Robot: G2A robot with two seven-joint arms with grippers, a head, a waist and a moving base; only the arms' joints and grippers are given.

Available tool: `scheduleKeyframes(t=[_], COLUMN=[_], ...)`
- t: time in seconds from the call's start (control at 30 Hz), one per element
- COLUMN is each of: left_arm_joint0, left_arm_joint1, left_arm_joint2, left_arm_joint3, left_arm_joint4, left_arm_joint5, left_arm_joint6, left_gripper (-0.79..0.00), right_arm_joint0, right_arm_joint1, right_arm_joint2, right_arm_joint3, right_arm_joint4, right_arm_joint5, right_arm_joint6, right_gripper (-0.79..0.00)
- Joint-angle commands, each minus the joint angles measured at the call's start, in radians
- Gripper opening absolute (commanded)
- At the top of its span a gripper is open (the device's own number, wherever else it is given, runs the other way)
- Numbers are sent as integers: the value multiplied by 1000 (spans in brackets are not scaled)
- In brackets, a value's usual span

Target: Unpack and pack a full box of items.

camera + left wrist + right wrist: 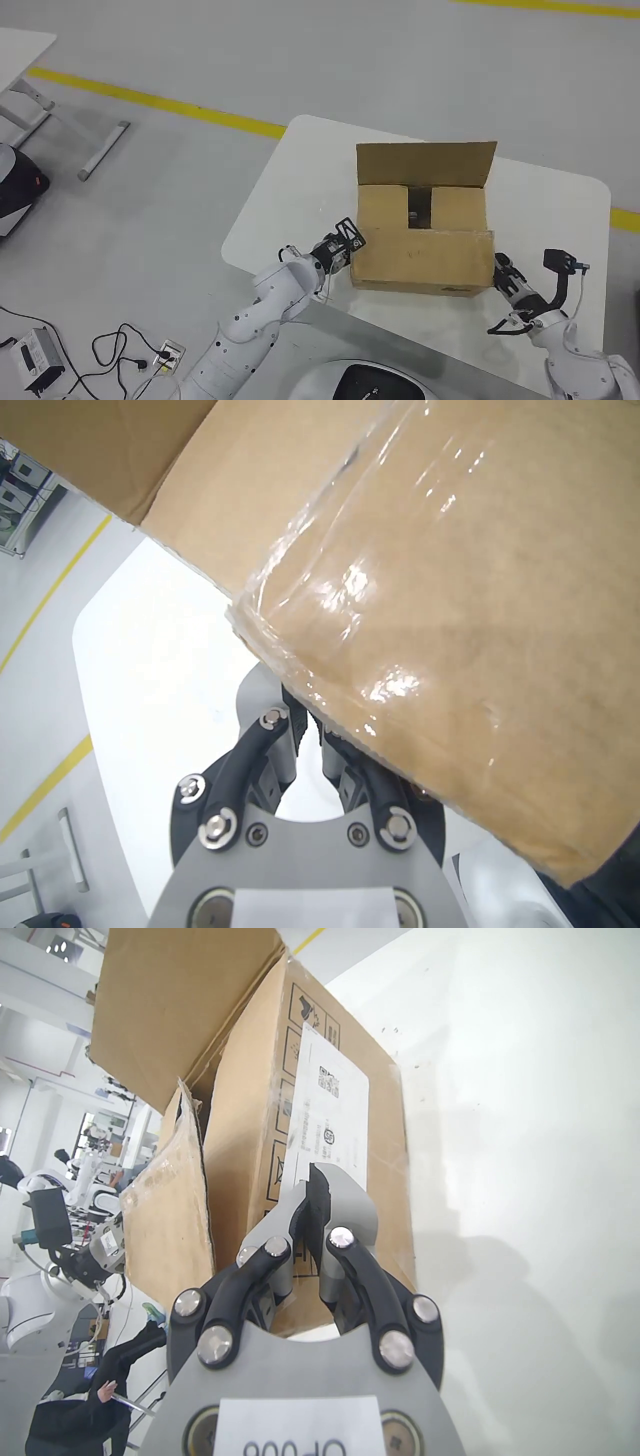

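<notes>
box (420,255): sitting on the white surface (290,200), far flap standing up.
left tool (309,725): narrowed, sitting at the box's taped corner.
right tool (317,1183): pinched together, hovering just beside the labelled side.

White, smooth-shelled arms (262,305) end in grey metal wrist plates (305,1378). The left tool (311,727) and right tool (316,1200) each carry black linkage bars (367,1283) pinned by shiny round screws (341,1236), black-lined silver fingers (350,1208) and a white label (300,1423), the right one's bearing dark print.
</notes>
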Motion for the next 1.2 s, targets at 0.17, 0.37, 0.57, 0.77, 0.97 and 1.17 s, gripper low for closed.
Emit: scheduleKeyframes(t=[0.17, 0.37, 0.57, 0.77, 0.97, 1.17], left_arm_joint0=[2, 3, 7, 24, 49, 72], left_arm_joint1=[2, 4, 7, 12, 16, 17], left_arm_joint2=[11, 13, 13, 8, -3, -32], left_arm_joint3=[-18, -27, -40, -90, -151, -217], left_arm_joint4=[-2, 0, 5, 60, 84, 65], left_arm_joint5=[-28, -30, -33, -12, 19, 59], left_arm_joint6=[17, 22, 32, 49, 62, 58], left_gripper=[-785, -357, 0, 0, 0, 0], right_arm_joint0=[-88, -147, -161, -127, -27, 92], right_arm_joint1=[19, 30, 35, 42, 50, 46], right_arm_joint2=[56, 106, 139, 189, 218, 161], right_arm_joint3=[-97, -174, -196, -200, -214, -228], right_arm_joint4=[-21, -16, -26, -48, -89, -131], right_arm_joint5=[-36, -30, 7, 11, 41, 89], right_arm_joint6=[76, 92, 54, 24, 15, -10], right_gripper=[-785, -520, -3, -3, -77, -197])
